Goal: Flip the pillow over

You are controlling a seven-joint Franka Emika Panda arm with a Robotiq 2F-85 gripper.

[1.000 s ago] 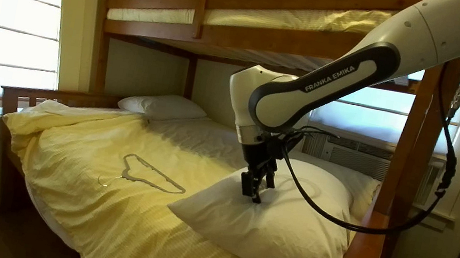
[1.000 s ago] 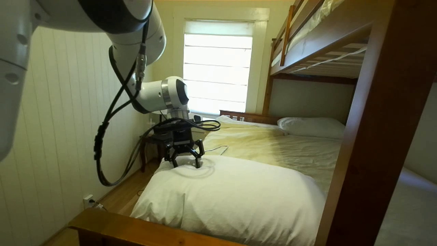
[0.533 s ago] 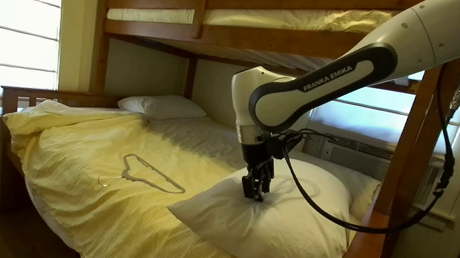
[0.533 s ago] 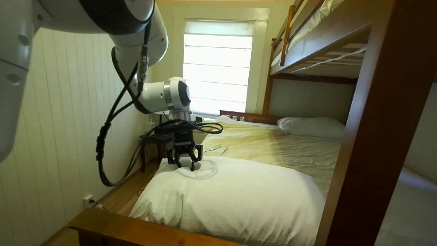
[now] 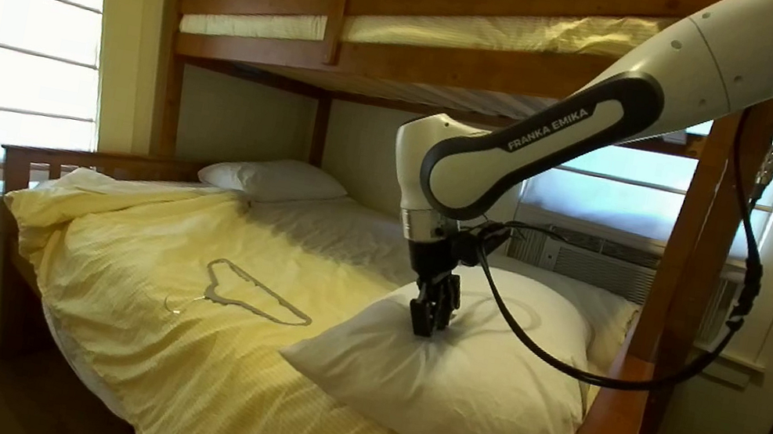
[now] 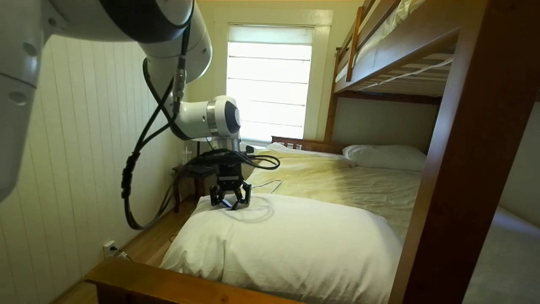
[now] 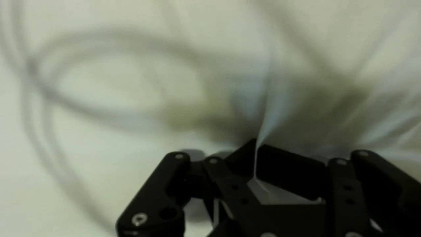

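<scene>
The pillow (image 5: 489, 402), puffy and cream-white, lies on the lower bunk near the wooden end rail. It fills the foreground of an exterior view, where its top (image 6: 295, 245) bulges upward. My gripper (image 5: 426, 331) points down onto the pillow's upper face, towards one end of it; its fingertips also meet there in an exterior view, with the gripper (image 6: 233, 207) pressed against the cloth. In the wrist view the gripper (image 7: 256, 154) is shut, and a thin fold of pillowcase (image 7: 265, 121) is pinched between its tips. Wrinkles spread from the pinch. The pillow's underside is hidden.
A grey hanger (image 5: 257, 295) lies on the yellow bedsheet (image 5: 174, 339). Against the far end rests a smaller white pillow (image 5: 293, 183). The upper bunk's rail (image 5: 413, 67) runs overhead. A wooden post (image 6: 451, 177) and end rail (image 6: 181, 283) border the pillow.
The fingers were spread apart on the pillow and have come together, gathering a fold of its case between them. The gripper has shifted slightly; the pillow lies much as before.
</scene>
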